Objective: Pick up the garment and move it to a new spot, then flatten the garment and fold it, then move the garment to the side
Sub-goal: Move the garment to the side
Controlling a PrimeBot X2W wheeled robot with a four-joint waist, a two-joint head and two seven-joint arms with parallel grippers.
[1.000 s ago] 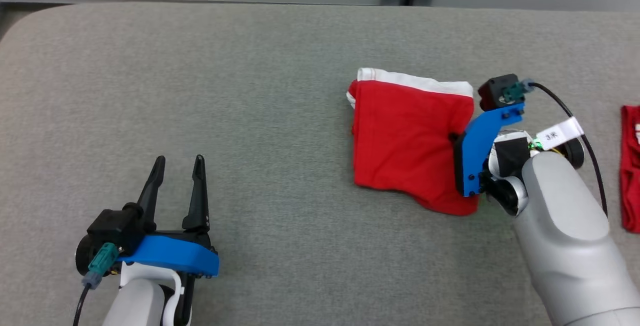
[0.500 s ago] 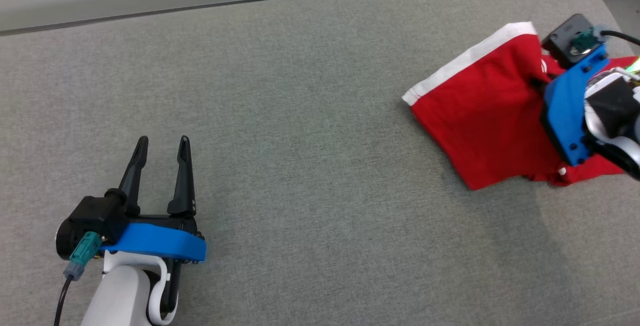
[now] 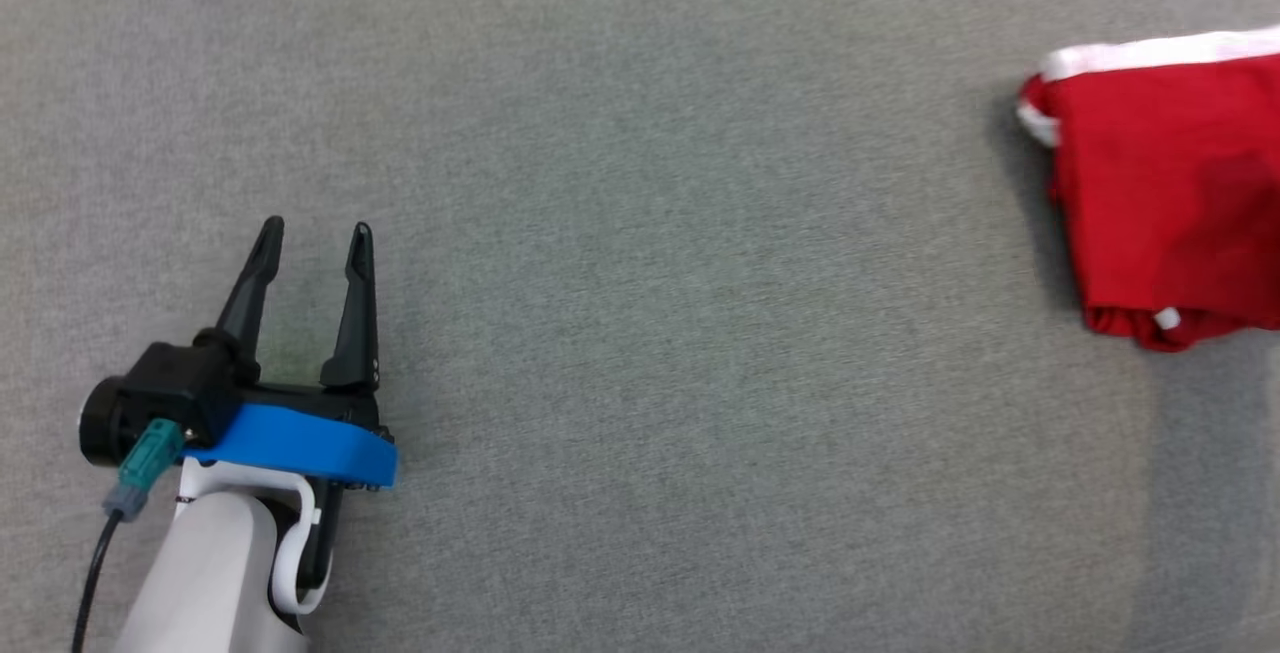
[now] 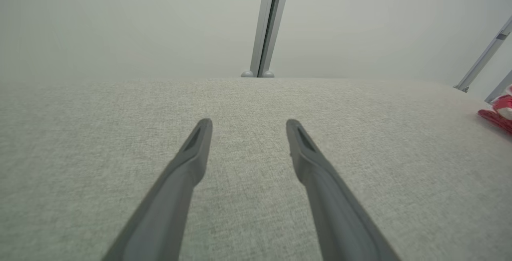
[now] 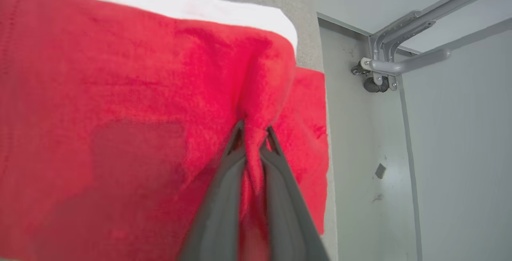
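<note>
The garment (image 3: 1170, 183) is red with a white band along its far edge, folded, at the right edge of the head view on the grey table. In the right wrist view my right gripper (image 5: 254, 133) is shut on a pinched ridge of the garment (image 5: 132, 93), near its right side. A second red cloth edge (image 5: 310, 141) lies beneath it by the table's edge. My left gripper (image 3: 310, 233) stands open at the lower left, well away from the garment. The left wrist view has the open left gripper (image 4: 248, 123) over bare fabric and a sliver of the garment (image 4: 498, 115) at far right.
The grey table (image 3: 650, 333) stretches wide between my left gripper and the garment. In the right wrist view the table's edge (image 5: 320, 53) drops to a grey floor with a metal frame and caster (image 5: 376, 81).
The head camera has swung, so the whole picture shifted and the garment now sits at the right edge. The right arm has left the head view. The left gripper stays open.
</note>
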